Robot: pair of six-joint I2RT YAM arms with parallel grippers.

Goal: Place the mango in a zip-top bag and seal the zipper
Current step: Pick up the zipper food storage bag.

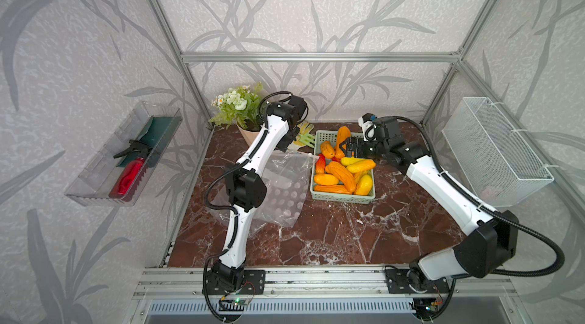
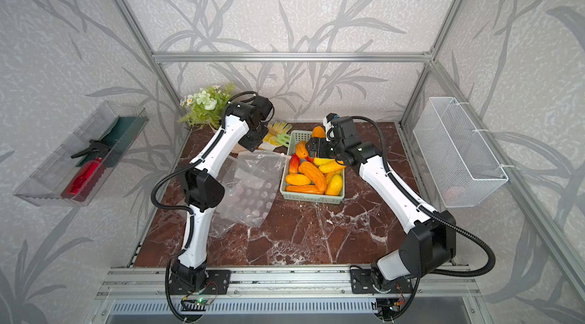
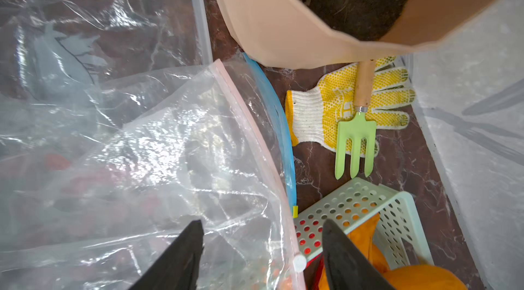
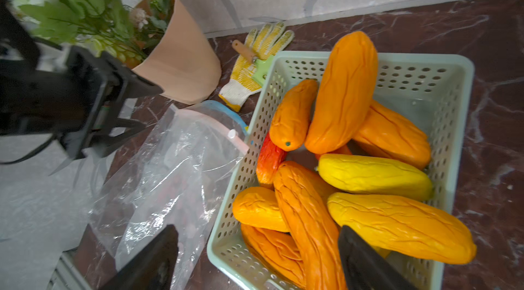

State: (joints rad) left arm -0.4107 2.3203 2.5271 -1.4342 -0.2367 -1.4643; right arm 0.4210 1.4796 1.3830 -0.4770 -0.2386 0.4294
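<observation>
The task looks barely begun: all the mangoes (image 1: 343,176) lie in the basket (image 1: 343,201) at the far middle of the table (image 1: 332,243), and no mango shows inside the bag (image 1: 285,189), which lies crumpled just left of the basket. Picking, bagging and sealing are all left to do. The bag's long axis runs near to far. Its mouth is at the far end beside the basket's far left corner, with the pink strip (image 3: 249,121) and blue strip (image 3: 280,124) of the zipper apart. Most mangoes lie slantwise; the longest orange mango (image 4: 343,90) leans on the basket's far wall, tip up. The left gripper (image 3: 262,222) hangs over the bag's mouth, jaws apart, pinching nothing. The right gripper (image 4: 258,228) hovers above the basket, jaws wide and empty.
</observation>
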